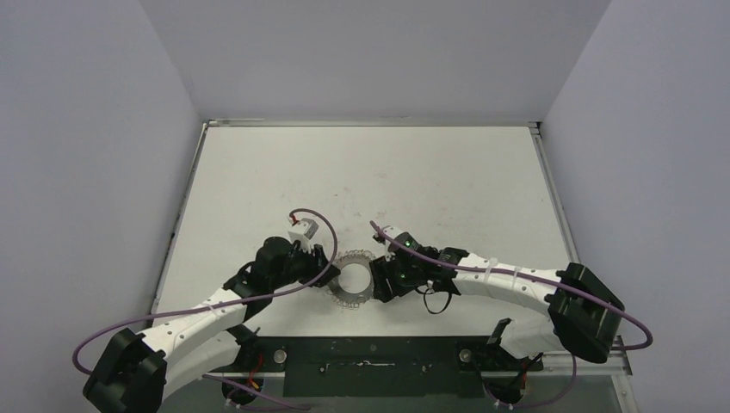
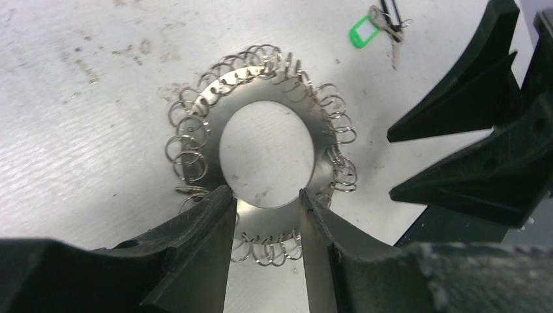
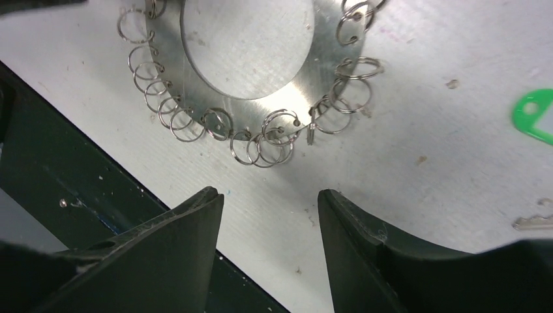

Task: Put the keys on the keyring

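The keyring (image 1: 343,297), a flat silvery ring fringed with small wire loops, lies on the white table between the two arms. In the left wrist view my left gripper (image 2: 264,191) is open, its fingertips (image 2: 218,202) over the near part of the keyring (image 2: 269,218), whose plate runs on under both fingers. My right gripper (image 3: 269,192) is open above bare table, just short of the keyring's looped edge (image 3: 248,112), nothing between its fingers. The keys (image 2: 385,23), with a green tag (image 2: 362,32), lie on the table beyond the keyring; the green tag (image 3: 535,114) also shows at the right wrist view's edge.
A dark strip (image 1: 370,366) runs along the table's near edge, close under the right gripper (image 1: 379,280). The right gripper's black fingers (image 2: 469,130) stand just right of the keyring. Grey walls enclose the table on three sides. Purple cables (image 1: 310,215) loop off both arms.
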Robot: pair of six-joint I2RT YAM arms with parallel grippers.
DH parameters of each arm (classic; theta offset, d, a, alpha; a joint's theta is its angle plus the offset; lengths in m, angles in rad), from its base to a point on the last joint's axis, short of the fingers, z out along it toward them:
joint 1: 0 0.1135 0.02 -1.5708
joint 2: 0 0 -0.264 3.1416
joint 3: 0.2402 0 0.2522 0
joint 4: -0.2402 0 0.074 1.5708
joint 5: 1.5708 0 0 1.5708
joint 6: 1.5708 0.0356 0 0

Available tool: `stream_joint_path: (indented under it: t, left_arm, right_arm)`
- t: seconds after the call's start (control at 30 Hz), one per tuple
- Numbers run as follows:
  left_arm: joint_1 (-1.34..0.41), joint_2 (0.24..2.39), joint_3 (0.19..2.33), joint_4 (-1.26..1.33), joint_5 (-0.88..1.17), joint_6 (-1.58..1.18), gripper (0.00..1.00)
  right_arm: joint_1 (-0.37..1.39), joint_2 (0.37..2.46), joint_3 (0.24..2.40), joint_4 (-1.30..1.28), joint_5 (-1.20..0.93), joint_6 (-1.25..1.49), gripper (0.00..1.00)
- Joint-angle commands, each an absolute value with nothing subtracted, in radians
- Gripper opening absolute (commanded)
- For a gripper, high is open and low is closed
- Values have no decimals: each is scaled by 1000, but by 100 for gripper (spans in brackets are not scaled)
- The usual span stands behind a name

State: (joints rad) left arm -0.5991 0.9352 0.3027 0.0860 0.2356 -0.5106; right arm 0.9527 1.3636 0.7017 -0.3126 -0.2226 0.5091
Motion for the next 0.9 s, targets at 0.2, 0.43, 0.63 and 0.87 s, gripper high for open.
stream_joint_path:
  t: [0.2, 0.43, 0.63, 0.87]
  left_arm:
    - [-736, 911, 272, 306, 231, -423, 37]
    - [-743, 945, 322, 208, 111, -512, 37]
    - [-743, 929, 380, 10, -53, -575, 37]
    - [-743, 851, 391, -227, -265, -693, 37]
  right_arm:
    - [959, 1279, 738, -390, -12, 596, 53]
    - [1031, 1347, 838, -482, 123, 589, 49]
    - [1097, 1444, 942, -504, 190, 580, 44]
    - [1138, 1583, 1029, -507, 209, 577, 42]
